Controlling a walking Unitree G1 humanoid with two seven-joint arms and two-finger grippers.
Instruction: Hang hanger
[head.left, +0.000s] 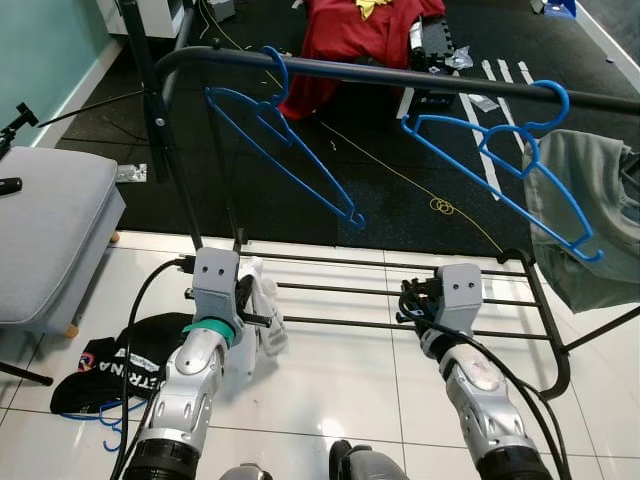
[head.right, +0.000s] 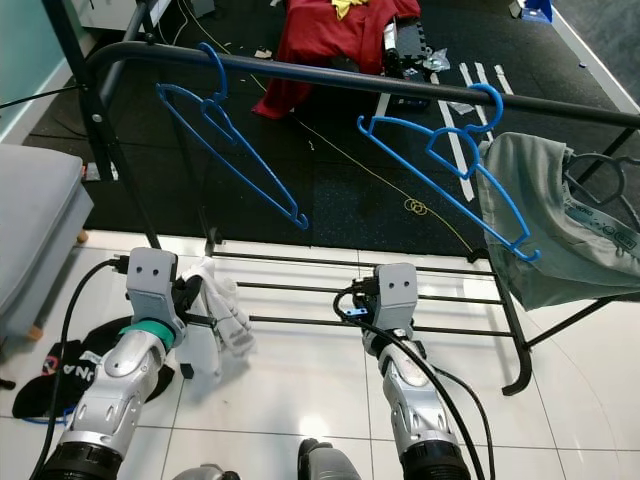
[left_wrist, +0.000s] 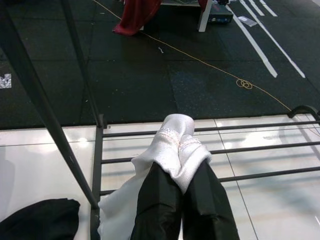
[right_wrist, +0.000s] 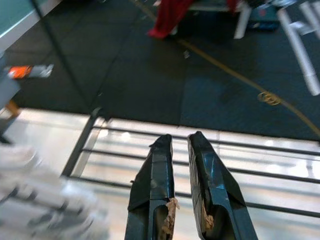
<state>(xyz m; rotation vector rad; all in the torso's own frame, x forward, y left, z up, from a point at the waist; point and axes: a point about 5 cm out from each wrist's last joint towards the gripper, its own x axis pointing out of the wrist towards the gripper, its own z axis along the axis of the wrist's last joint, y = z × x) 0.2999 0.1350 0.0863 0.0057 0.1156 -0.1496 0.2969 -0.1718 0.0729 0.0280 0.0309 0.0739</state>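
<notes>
Hangers (head.left: 290, 150) spaced on rail (head.left: 400, 75), left hand (left_wrist: 175, 200) clamping white cloth (left_wrist: 170, 150)

Both silver arms reach forward and down, side by side, wrists level.

The left arm extends from the lower left, its teal wrist band (head.left: 212, 330) showing just behind the grey wrist housing; the left gripper (left_wrist: 176, 172) has its two black fingers (left_wrist: 155, 205) pressed together around a piece of white cloth (left_wrist: 172, 150), which wraps over the fingertips and hangs off to one side. The right arm extends from the lower right, black cables looping along its forearm; the right gripper (right_wrist: 181, 142) points ahead with its jaws drawn nearly together, a narrow slit between the fingers (right_wrist: 152, 180), holding nothing.
</notes>
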